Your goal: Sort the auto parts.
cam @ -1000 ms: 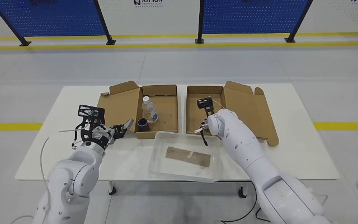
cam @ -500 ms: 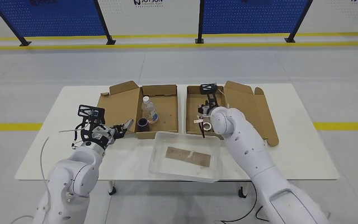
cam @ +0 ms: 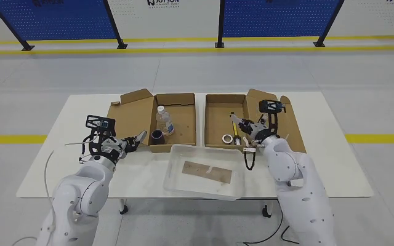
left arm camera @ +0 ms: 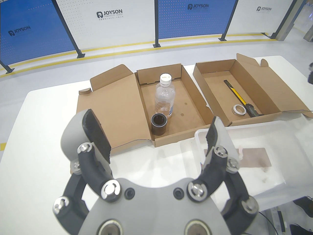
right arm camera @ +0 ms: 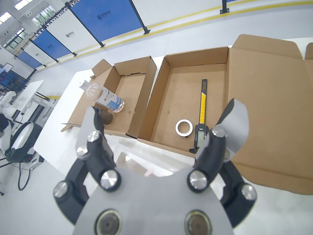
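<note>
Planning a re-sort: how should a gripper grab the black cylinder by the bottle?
Probably from above, pinching its round wall near the top. The black cylinder stands upright, open end up, with the bottle close on its far side and the box wall near in front, so a grip fits best across its two free sides.

Ahead of right gripper (right arm camera: pixel 163 110): silver metal ring (right arm camera: pixel 177 126) beside yellow-scaled caliper (right arm camera: pixel 202 108), in brown cardboard box (right arm camera: pixel 195 59). Ahead of left gripper (left arm camera: pixel 152 120): black cylinder (left arm camera: pixel 159 129), clear plastic bottle (left arm camera: pixel 165 99) behind it.
</note>
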Robot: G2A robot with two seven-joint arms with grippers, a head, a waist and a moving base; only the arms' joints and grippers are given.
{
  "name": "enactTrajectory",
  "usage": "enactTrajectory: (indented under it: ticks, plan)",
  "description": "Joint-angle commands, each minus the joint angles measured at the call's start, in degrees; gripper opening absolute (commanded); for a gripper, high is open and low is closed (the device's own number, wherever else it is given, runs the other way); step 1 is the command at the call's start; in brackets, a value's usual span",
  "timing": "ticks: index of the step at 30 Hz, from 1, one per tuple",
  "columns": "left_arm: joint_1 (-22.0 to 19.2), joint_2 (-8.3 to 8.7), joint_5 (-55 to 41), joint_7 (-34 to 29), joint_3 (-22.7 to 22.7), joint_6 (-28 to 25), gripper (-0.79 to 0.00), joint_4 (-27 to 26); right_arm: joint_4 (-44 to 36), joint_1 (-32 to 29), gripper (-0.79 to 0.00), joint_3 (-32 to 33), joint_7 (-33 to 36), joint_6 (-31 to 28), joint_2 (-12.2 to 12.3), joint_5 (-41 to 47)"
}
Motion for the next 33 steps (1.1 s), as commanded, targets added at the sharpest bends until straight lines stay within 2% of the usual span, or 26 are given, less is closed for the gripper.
enactTrajectory:
  ticks: [1, 7, 10, 33]
  plan:
    - [0.0, 0.00, 0.0, 0.0, 0.0, 0.0, 0.000, 0.0, -3.3, -3.0, 0.000, 2.0, -1.0, -0.8, 0.2, 2.3]
    - [0.0, 0.00, 0.0, 0.0, 0.0, 0.0, 0.000, 0.0, -10.7, -10.2, 0.000, 7.4, -2.2, -2.7, 1.0, 5.2]
    - [0.0, 0.00, 0.0, 0.0, 0.0, 0.0, 0.000, 0.0, -11.9, -11.4, 0.000, 9.5, -0.9, -4.4, 1.4, 6.3]
    - [0.0, 0.00, 0.0, 0.0, 0.0, 0.0, -0.001, 0.0, -12.0, -11.6, -0.001, 9.9, -0.6, -5.0, 1.5, 6.7]
